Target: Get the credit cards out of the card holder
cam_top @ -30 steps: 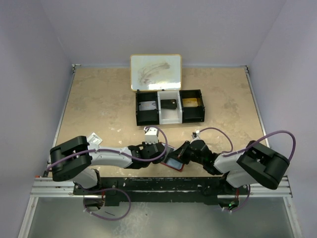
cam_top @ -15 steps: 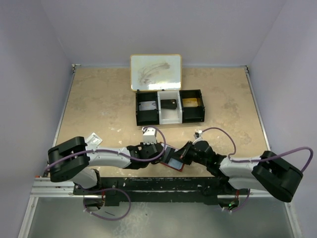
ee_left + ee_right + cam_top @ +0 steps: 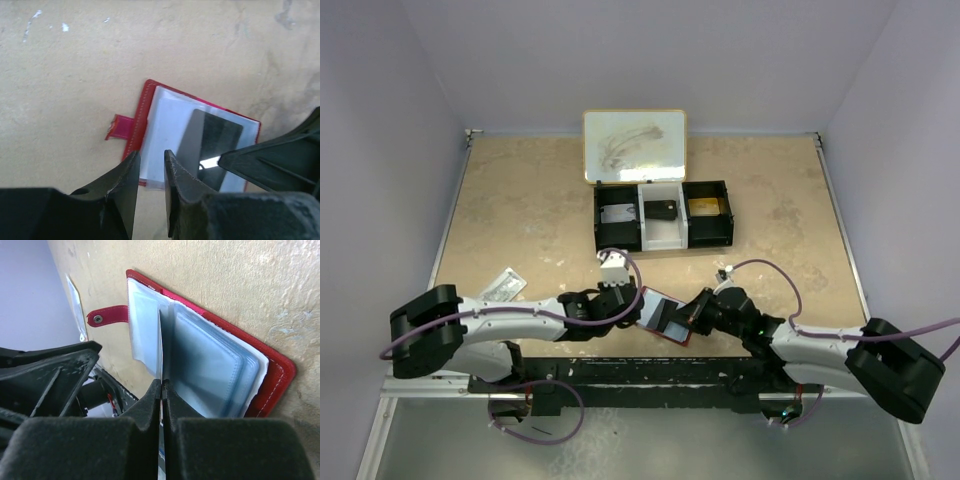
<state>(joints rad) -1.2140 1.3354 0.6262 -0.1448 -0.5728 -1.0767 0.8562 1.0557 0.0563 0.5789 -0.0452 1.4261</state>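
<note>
Top external view: the red card holder [image 3: 663, 318] lies open on the beige desk [image 3: 520, 220] at lower centre of the frame, between the two arms. Well above it, at frame centre, sits a black three-compartment tray [image 3: 663, 232] with a white middle. A white board [image 3: 634, 147] with a pale wooden rim lies just beyond the tray.

Left wrist view: the holder lies flat, with its pale clear sleeves facing up and its red tab [image 3: 119, 128] sticking out at the left. A dark card [image 3: 210, 137] shows through the top sleeve. The left pincer [image 3: 151, 162] sits at the bottom edge of the frame over the holder's near-left corner. Its jaws stand narrow, a slim gap between them and nothing in it.

Right wrist view: the right pincer [image 3: 161, 384] is closed tight on the edge of one thin pale leaf [image 3: 160, 345]. The leaf stands up from the fanned sleeves – whether it is a sleeve or a card cannot be told. The red cover frames the sleeves at top and right, pressed to the desk.
</note>
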